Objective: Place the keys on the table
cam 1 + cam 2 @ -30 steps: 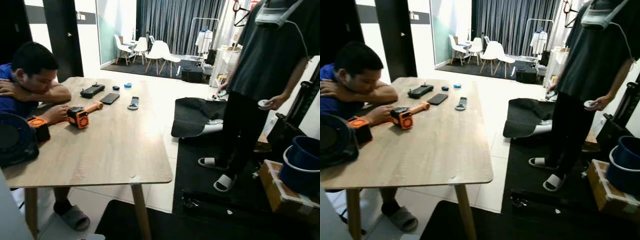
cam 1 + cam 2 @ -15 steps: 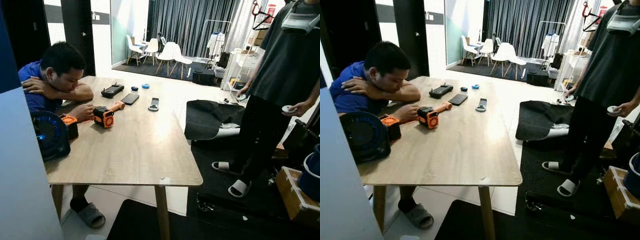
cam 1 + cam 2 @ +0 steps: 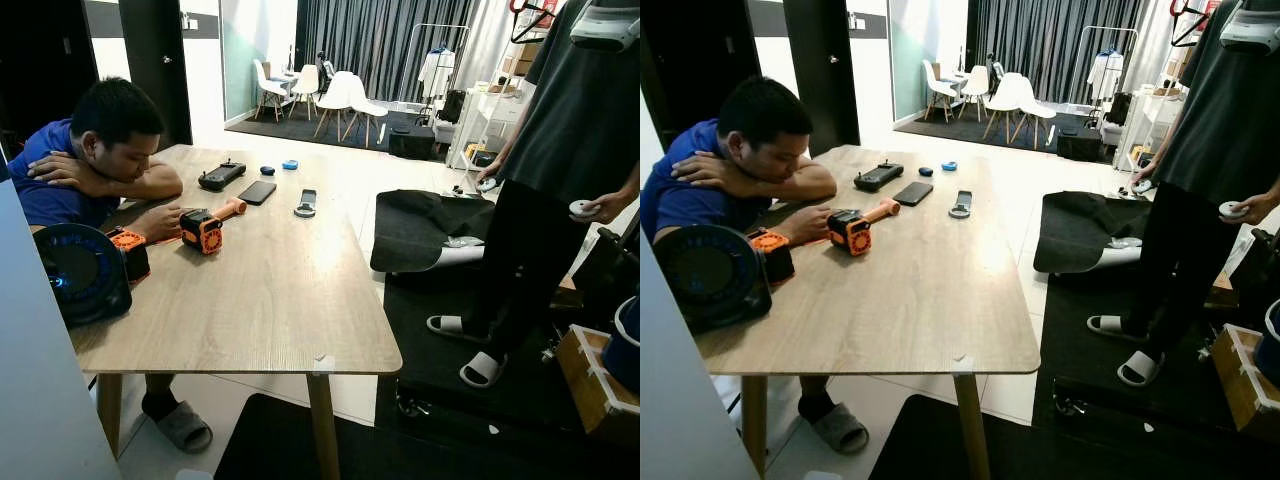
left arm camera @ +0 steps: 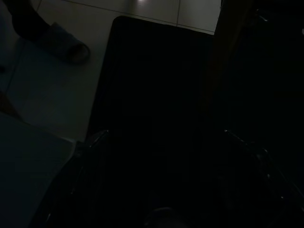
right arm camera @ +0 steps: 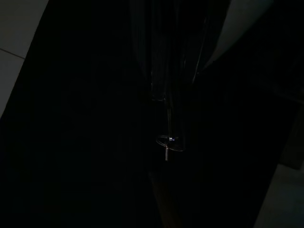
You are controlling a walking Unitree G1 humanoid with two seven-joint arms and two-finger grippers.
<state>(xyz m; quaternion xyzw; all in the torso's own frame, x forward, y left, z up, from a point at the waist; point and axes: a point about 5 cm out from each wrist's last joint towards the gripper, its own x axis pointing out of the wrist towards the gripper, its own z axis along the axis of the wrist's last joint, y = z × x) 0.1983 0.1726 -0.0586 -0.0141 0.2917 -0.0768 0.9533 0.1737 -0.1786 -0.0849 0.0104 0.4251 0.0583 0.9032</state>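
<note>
The table (image 3: 260, 300) stood just ahead and to the robot's left, its near corner closest, with a broad bare stretch of wood along the near and right-hand side. A seated person (image 3: 90, 150) leaned on its far left edge. A standing person (image 3: 560, 150) was well apart on the right, on a black mat (image 3: 440, 350). On the wood lay a dark round fan (image 3: 75, 275) at the near left, an orange tool (image 3: 205, 228) beside the seated person's hand, and farther off a controller (image 3: 220, 176), a phone (image 3: 258, 192) and a small remote (image 3: 305, 203).

The right wrist view was very dark. In it the right gripper (image 5: 171, 97) hung low with its black fingers drawn narrow, and the keys (image 5: 167, 142) dangled from them, a thin ring with a small key below it. So the keys were in the right gripper, below table height and not yet over the wood. The left gripper (image 4: 161, 156) hung idle above the dark mat; its state could not be made out.

The step in hand looked like the approach. To do it well, the robot should close squarely on the near edge and lift the right arm well clear of the rim so the dangling ring cannot snag. It should reach over the bare patch, away from the seated person's hand and the tool. It should lower until the keys rest on the wood, and only then release.
</note>
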